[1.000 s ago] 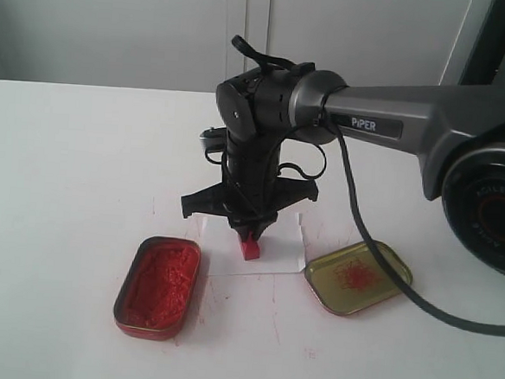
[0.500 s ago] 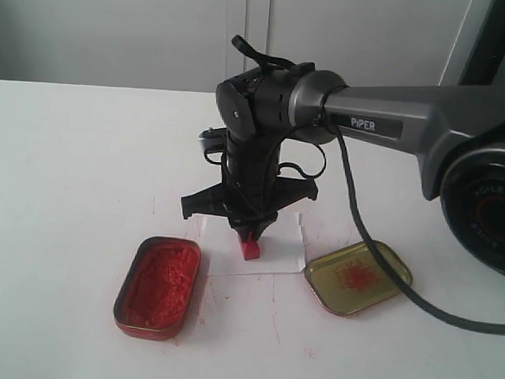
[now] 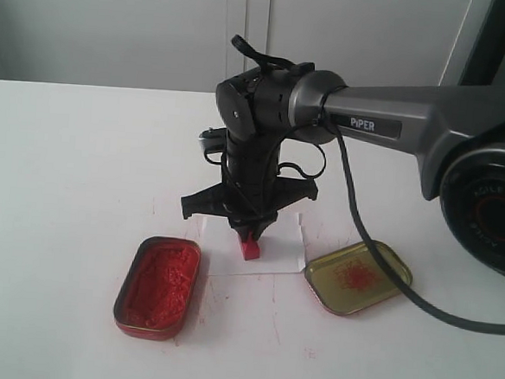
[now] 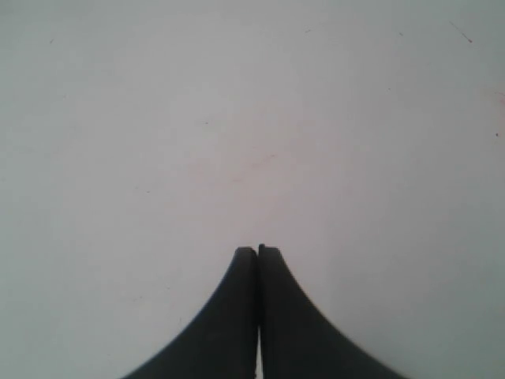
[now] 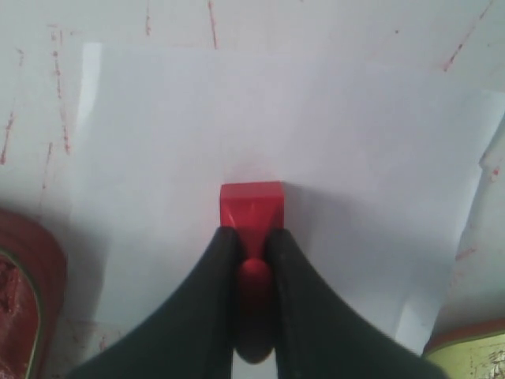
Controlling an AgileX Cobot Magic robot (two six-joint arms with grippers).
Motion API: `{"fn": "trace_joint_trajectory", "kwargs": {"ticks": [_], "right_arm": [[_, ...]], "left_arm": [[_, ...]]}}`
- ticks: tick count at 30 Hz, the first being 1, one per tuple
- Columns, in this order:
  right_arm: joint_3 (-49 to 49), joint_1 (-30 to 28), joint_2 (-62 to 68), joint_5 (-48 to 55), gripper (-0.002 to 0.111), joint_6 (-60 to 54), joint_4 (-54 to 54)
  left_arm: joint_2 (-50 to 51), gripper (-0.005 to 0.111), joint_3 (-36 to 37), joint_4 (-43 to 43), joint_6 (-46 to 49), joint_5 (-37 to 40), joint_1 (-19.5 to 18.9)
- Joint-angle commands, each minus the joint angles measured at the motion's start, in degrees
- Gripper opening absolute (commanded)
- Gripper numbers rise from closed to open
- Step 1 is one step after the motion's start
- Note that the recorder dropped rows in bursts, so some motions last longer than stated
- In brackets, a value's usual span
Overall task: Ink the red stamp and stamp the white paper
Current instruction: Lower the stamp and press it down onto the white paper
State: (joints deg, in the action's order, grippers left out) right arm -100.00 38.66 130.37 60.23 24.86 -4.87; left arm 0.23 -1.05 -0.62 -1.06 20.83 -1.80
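The small bright red plastic stamp stands upright with its block base down on the small white paper sheet, near the sheet's near edge. The right gripper points straight down, and its black fingers are clamped on the stamp's short knobbed handle.

The sheet lies flat between two containers. Just to its left and slightly nearer is an oblong tin filled with rough red ink paste. Just to its right is a gold-coloured tin lid, lying open side up with red smears on its floor. Whether either one touches the paper cannot be told.

The left gripper appears only in its own wrist view, its fingers pressed together on nothing, over bare tabletop.

The surface is a white tabletop, marked with faint red streaks around the sheet. A black cable runs from the arm down past the lid's right side. Behind the table stands a plain pale panelled wall.
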Motion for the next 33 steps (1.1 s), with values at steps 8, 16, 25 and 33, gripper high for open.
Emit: {"fn": "trace_joint_trajectory", "kwargs": {"ticks": [8, 16, 25, 33], "right_arm": [[2.80, 0.15, 1.57, -1.61, 0.000, 0.94, 1.22], [2.80, 0.15, -2.03, -1.79, 0.000, 0.94, 1.22], [2.80, 0.15, -5.95, -2.34, 0.000, 0.94, 1.22], [2.80, 0.15, -7.79, -2.19, 0.000, 0.94, -0.03]], "left_arm": [[-0.23, 0.000, 0.43, 0.17, -0.17, 0.00, 0.44], [-0.23, 0.000, 0.43, 0.17, -0.17, 0.00, 0.44], [-0.23, 0.000, 0.43, 0.17, -0.17, 0.00, 0.44], [-0.23, 0.000, 0.43, 0.17, -0.17, 0.00, 0.44]]}}
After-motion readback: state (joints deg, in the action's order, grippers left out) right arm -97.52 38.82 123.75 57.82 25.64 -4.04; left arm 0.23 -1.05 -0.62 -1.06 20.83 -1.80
